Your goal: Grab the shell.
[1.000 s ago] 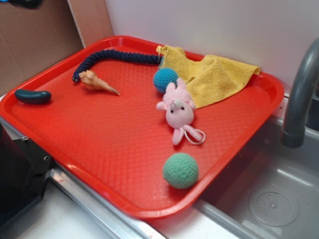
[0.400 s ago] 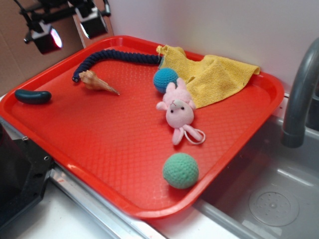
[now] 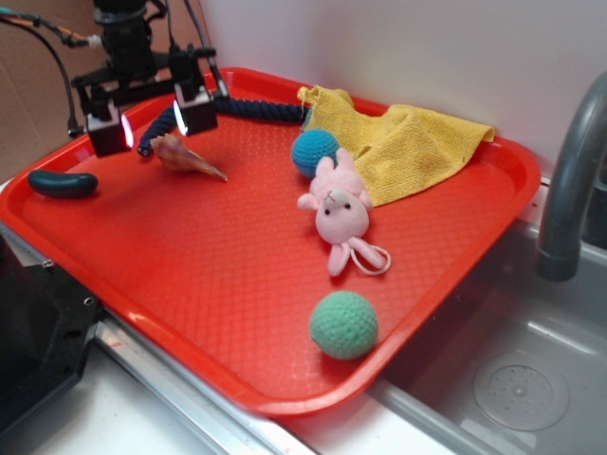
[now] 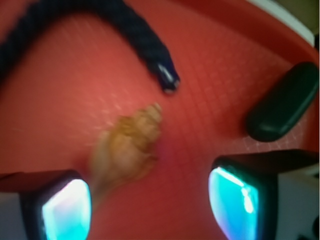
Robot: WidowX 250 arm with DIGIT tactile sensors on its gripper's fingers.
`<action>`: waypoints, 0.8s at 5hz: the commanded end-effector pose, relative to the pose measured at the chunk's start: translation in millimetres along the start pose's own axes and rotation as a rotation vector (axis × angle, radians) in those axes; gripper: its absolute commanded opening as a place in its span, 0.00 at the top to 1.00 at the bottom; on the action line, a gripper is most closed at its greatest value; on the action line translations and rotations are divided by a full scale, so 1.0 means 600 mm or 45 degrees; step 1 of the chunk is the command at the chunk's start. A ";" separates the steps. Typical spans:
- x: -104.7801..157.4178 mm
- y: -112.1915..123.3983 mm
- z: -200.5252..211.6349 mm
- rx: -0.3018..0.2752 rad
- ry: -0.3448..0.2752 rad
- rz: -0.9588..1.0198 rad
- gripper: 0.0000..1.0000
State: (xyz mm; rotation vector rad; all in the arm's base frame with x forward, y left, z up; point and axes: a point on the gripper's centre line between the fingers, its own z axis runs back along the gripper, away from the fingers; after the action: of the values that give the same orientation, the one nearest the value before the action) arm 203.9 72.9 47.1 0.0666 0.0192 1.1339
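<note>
A: Shell point(image 3: 185, 155) position and axis?
B: On the red tray point(image 3: 237, 284), just beside the rope end point(image 3: 144, 149); thin point directed toward the pink bunny point(image 3: 337, 213).
A: End effector point(image 3: 152, 118) state?
B: Spread wide, holding nothing, above the shell.

Black gripper point(image 3: 152, 126) – 2 glowing pads, black cables.

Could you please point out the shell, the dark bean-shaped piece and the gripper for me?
shell point(image 3: 180, 155): exterior view, on its knobbly wide body.
dark bean-shaped piece point(image 3: 63, 183): exterior view, its middle.
gripper point(image 3: 152, 121): exterior view, midway between its open fingertips.
</note>
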 end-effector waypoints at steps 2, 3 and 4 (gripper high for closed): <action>0.021 -0.002 -0.033 0.021 0.015 -0.092 0.00; 0.017 0.005 -0.028 0.019 -0.021 -0.142 0.00; 0.029 -0.026 -0.015 0.029 -0.091 -0.191 0.00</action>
State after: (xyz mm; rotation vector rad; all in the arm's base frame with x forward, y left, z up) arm 228.1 75.8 28.0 0.1289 0.0051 0.9782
